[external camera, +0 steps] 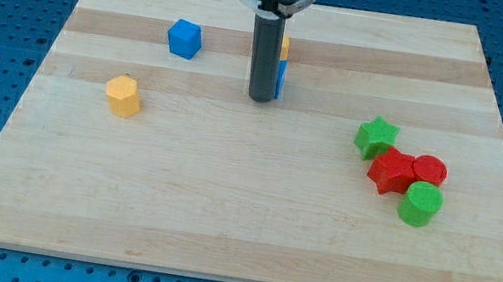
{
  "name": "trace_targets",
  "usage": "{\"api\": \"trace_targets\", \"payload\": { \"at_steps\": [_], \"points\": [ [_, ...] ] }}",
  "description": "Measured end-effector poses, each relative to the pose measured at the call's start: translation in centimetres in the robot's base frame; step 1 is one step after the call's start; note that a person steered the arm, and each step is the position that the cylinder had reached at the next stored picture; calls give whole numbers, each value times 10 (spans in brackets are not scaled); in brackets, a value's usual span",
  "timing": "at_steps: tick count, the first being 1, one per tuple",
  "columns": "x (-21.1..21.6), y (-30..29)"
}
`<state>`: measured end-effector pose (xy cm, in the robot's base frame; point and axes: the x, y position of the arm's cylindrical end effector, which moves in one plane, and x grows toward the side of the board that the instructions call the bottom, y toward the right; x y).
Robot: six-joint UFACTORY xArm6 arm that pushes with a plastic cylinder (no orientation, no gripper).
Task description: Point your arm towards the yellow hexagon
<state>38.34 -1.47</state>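
Note:
The yellow hexagon (123,95) lies on the wooden board (239,220) at the view's left, a little above mid-height. My tip (260,98) stands at the board's upper middle, well to the right of the hexagon. Right behind the rod, slivers of a blue block (281,79) and a yellow block (286,47) show; their shapes are hidden by the rod.
A blue block (185,38) lies at the upper left, between hexagon and rod. At the right sit a green star (376,137), a red star (390,171), a red cylinder (429,171) and a green cylinder (420,204), clustered together.

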Motion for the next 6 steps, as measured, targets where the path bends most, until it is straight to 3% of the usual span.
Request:
{"api": "trace_targets", "payload": {
  "at_steps": [2, 3, 5, 6],
  "points": [
    [-21, 0],
    [-11, 0],
    [103, -97],
    [106, -100]
  ]
}}
